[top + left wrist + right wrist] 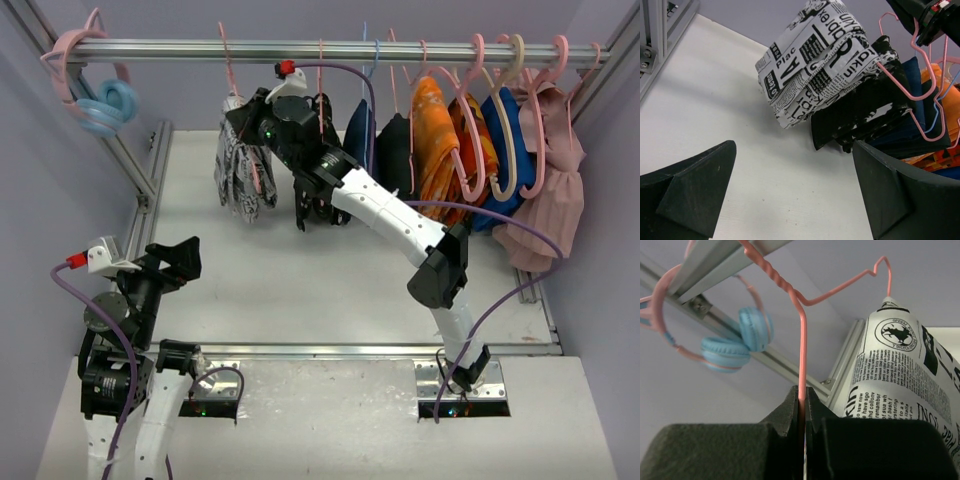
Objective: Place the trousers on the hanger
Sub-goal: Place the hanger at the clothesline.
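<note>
The newspaper-print trousers (243,172) hang folded over the thin pink wire hanger (229,75), whose hook sits on the rail. In the right wrist view my right gripper (804,390) is shut on the hanger's wire (801,340) just below its twisted neck, with the trousers (900,370) to the right. From above, the right gripper (243,122) is beside the top of the trousers. Near the table's left side my left gripper (185,262) stands open and holds nothing. In its wrist view the left gripper (792,150) is over bare table, well short of the trousers (815,55) and the hanger (900,80).
The metal rail (330,48) spans the back. Blue headphones (105,100) hang at its left end. A black speckled garment (320,200) hangs right of the trousers, then dark blue, orange (435,140), blue (505,140) and pink (555,190) clothes on thicker hangers.
</note>
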Robot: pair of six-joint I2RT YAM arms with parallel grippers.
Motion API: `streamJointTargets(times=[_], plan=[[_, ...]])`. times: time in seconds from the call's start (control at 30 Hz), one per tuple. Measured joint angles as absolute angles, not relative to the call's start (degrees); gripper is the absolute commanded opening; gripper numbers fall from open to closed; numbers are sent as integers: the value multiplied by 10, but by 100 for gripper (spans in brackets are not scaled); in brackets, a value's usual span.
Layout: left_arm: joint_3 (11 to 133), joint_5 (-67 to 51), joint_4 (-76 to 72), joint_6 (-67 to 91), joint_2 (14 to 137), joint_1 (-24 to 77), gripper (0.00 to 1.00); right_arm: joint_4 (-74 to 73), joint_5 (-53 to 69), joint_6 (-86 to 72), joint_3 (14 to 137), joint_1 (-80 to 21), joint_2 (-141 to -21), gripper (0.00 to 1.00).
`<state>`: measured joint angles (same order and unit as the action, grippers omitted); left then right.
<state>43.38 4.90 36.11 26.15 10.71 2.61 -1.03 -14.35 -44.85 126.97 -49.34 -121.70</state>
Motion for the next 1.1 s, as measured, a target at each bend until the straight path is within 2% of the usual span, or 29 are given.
streamJointTargets(times=[0.7,0.97,1.0,1.1], plan=[[434,44,358,262,108,26,100,-36,-161,-548,1279,-485,-1238,0],[432,38,358,261,108,26,100,23,-166,-601,1220,-488,-1232,0],[432,38,358,261,108,26,100,27,-168,-603,1218,-489,-1232,2],[431,37,358,261,109,26,100,30,-174,-611,1217,-492,-1232,37]])
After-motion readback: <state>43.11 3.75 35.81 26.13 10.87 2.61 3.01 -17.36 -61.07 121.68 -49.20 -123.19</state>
